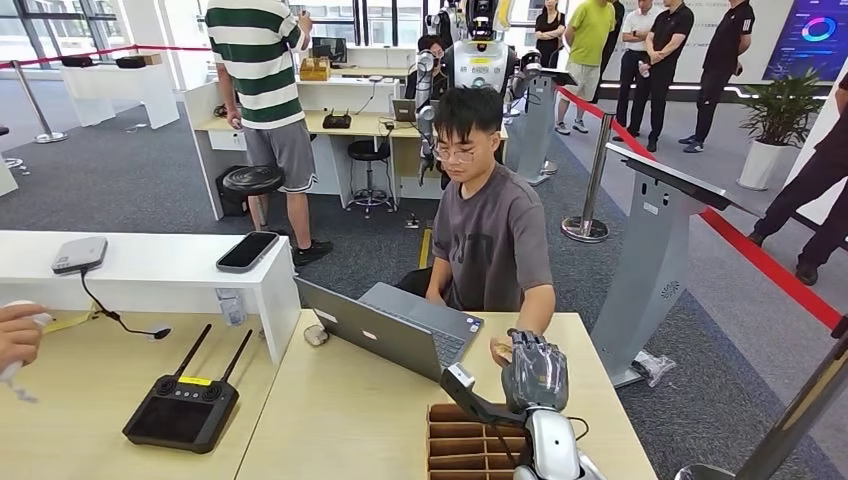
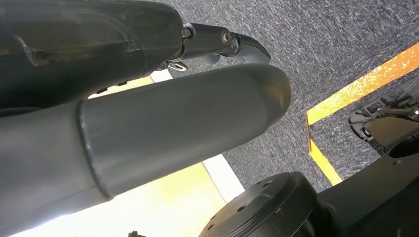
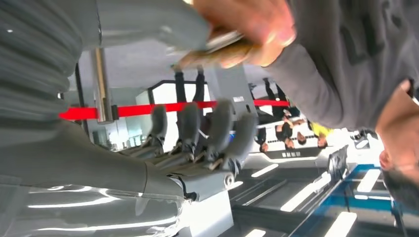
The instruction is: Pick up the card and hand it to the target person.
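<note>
The card (image 3: 225,43), thin and brownish, is pinched in the fingers of the seated person's hand (image 3: 257,29), right at the tip of my right thumb (image 3: 148,19). My right hand (image 1: 535,372) is raised over the table's far right corner, back towards me, next to that person's hand (image 1: 498,350). Its darker fingers (image 3: 207,133) are bent and close side by side, well apart from the thumb and the card. The person in the grey T-shirt (image 1: 490,240) sits behind a laptop (image 1: 385,330). My left hand (image 2: 173,128) hangs by the table's edge with nothing in it.
A cardboard box with dividers (image 1: 470,445) sits just below my right hand. A black remote with two antennas (image 1: 185,405) lies at the left, and another person's hand (image 1: 15,335) reaches in at the left edge. A grey stand (image 1: 650,260) rises to the right.
</note>
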### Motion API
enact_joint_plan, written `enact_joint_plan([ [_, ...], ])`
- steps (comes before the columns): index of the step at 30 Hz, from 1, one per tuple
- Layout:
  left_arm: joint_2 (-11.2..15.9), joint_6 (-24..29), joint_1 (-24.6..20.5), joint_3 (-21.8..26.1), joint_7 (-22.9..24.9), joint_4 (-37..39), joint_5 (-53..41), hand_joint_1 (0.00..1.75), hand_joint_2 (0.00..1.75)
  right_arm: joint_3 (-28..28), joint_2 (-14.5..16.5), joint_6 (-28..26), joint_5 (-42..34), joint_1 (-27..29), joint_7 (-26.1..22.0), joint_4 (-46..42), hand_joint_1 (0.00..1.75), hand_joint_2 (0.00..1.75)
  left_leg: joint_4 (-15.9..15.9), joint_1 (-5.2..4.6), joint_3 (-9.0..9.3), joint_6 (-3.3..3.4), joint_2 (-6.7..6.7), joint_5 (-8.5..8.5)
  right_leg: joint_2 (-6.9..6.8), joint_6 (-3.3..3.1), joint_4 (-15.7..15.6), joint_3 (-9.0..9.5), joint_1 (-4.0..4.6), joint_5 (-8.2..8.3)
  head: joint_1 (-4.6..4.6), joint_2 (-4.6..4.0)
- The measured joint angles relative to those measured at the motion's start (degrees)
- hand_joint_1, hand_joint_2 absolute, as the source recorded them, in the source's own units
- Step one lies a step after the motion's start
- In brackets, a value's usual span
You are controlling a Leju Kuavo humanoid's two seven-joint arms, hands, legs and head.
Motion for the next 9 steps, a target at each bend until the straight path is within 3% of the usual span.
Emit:
enact_joint_plan([
  [9,0.0,-0.1,-0.1,0.0,0.1,0.0,0.0,0.00,0.00,0.4,0.4,3.3,-1.0,0.1,0.2,1.5,0.00,1.75,0.0,0.00,0.00,0.00,0.00,0.00,0.00,0.00,0.0,0.00,0.00,0.00,-0.01,0.00],
])
